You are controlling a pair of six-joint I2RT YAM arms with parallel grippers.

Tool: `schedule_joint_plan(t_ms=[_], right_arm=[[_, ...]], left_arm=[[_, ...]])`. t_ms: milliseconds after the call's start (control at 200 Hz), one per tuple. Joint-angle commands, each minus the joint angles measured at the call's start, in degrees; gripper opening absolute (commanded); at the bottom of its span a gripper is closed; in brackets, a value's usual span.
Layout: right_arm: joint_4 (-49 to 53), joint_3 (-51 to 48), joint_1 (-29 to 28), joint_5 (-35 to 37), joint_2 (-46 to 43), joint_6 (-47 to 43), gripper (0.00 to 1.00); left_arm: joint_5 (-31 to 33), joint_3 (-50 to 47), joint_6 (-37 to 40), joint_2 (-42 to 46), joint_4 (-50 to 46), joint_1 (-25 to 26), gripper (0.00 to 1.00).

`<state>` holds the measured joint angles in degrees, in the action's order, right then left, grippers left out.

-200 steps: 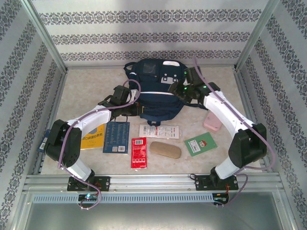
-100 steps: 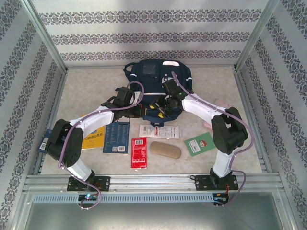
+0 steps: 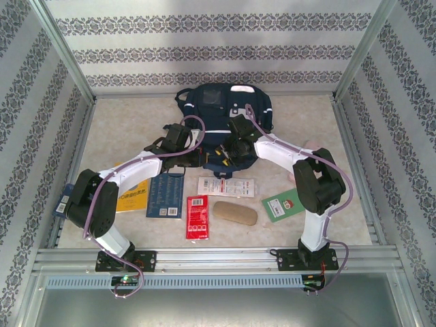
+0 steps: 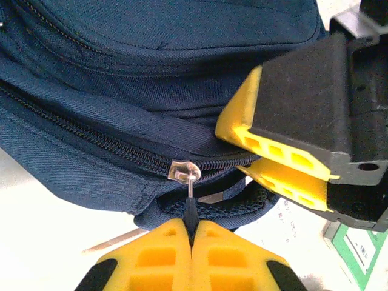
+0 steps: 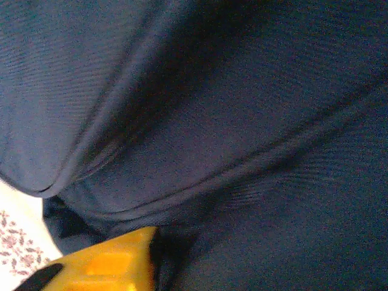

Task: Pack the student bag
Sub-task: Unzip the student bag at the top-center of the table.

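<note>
- Squarely at the far middle of the tabletop point(image 3: 122, 129) lies the student bag point(image 3: 221, 109), navy with grey-white patches on top, its near edge facing the two arms.
- Both arms reach inward and meet at that near edge, the left hand point(image 4: 191, 225) and the right hand point(image 4: 233, 151) just beside each other.
- From the left wrist, the left hand's yellow fingers are pressed tight together on the dark zip pull point(image 4: 190, 209), which hangs from a silver slider point(image 4: 183, 171) on the bag's zip line.
- That zip runs closed to the left of the slider, across the navy fabric.
- In the same view, the right hand's fingers stand narrow, with the bag's zip edge lying between them, not yet pinched, just right of the slider.
- From the right wrist, folded navy cloth sits very close, with one yellow finger point(image 5: 103, 267) at the bottom edge against it.
- Nearer the arms' bases, things lie flat in a loose row: a yellow book point(image 3: 133, 194), a blue book point(image 3: 165, 195), a red packet point(image 3: 197, 216), a white packet point(image 3: 225, 187), a tan case point(image 3: 235, 212) and a green booklet point(image 3: 285, 204).
- All of these are apart from the bag.
</note>
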<state>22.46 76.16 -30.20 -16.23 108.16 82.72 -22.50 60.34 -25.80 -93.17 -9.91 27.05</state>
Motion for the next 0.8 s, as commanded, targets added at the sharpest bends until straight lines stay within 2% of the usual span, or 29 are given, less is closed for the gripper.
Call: schedule_joint_plan(t_ms=[0,105,335,610,794], right_arm=[[-4.5,-0.9,0.8,4.1,0.6,1.6,0.2],[-6.1,-3.0,1.5,4.9,-0.5,2.0,0.0],[-8.9,-7.8,4.0,5.0,-5.1,2.3,0.0],[-9.7,-11.5,6.2,4.0,-9.6,1.0,0.0],[-10.1,-13.5,7.5,3.2,-12.3,-1.2,0.0]], left_arm=[[-1.0,1.5,0.6,0.4,2.4,0.9,0.0],[0.8,3.8,3.1,-0.6,-1.5,0.8,0.0],[4.1,7.3,6.3,-3.0,-8.4,-2.1,0.0],[6.4,8.2,6.5,-5.2,-9.3,-7.0,0.0],[7.1,13.1,6.9,-10.7,-9.5,-10.7,0.0]])
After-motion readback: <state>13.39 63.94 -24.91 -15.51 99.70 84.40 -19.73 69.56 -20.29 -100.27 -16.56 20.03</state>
